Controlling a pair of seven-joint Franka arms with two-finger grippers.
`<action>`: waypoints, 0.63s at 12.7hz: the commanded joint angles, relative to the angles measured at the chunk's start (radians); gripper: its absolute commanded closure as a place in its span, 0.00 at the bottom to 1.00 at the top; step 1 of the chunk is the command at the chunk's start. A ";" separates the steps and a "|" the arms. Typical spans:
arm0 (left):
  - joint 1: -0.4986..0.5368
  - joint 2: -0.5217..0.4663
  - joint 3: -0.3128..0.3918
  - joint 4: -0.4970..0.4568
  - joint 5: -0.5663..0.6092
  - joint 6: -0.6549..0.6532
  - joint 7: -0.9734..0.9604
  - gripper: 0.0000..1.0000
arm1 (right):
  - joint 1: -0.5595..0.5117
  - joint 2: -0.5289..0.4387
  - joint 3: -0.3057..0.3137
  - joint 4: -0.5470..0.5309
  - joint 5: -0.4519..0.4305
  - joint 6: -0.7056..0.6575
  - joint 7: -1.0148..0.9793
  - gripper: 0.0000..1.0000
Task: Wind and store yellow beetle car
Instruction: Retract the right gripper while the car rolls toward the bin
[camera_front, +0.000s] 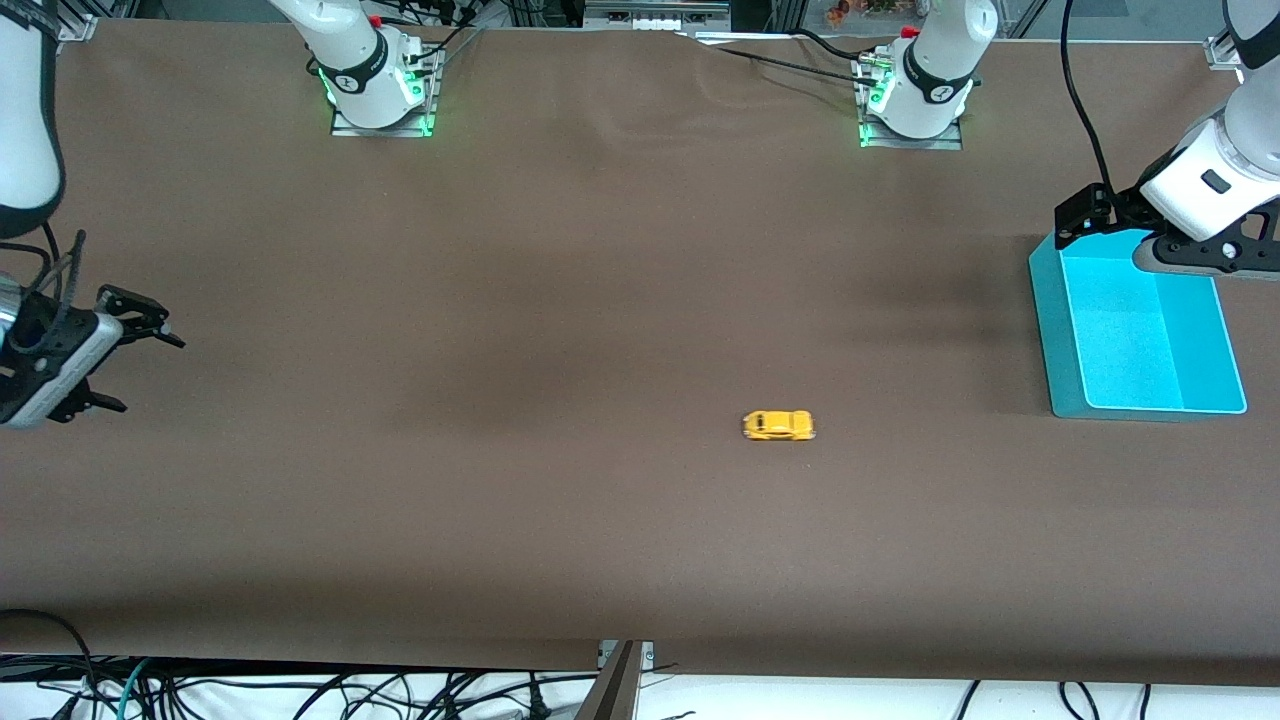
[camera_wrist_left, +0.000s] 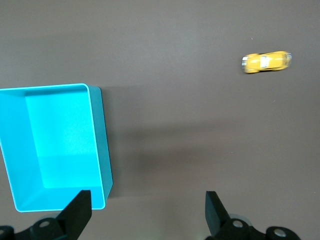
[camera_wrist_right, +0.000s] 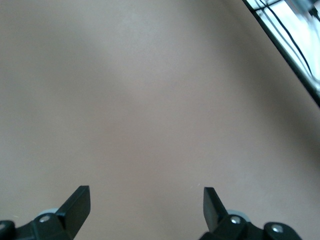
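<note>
Yellow beetle car (camera_front: 778, 426) lies well apart from both end effectors.

Light falls evenly from above on my brown cloth-covered bench (camera_front: 560, 300), leaving soft, broad shadows across its middle. Green lamps glow at both arm bases. The small bright yellow toy car (camera_wrist_left: 266, 62) smears with blur in my left wrist view. My right wrist view looks pale and washed out.
</note>
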 joint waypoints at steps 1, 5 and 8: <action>0.004 -0.015 0.001 -0.020 -0.014 0.009 0.027 0.00 | -0.005 -0.004 0.006 0.026 0.011 -0.126 0.300 0.00; 0.004 0.006 0.001 -0.046 -0.015 0.080 0.027 0.00 | 0.012 -0.012 0.032 0.110 -0.026 -0.239 0.616 0.00; -0.005 0.018 -0.001 -0.104 -0.015 0.179 0.027 0.00 | 0.012 -0.002 0.032 0.145 -0.049 -0.239 0.618 0.00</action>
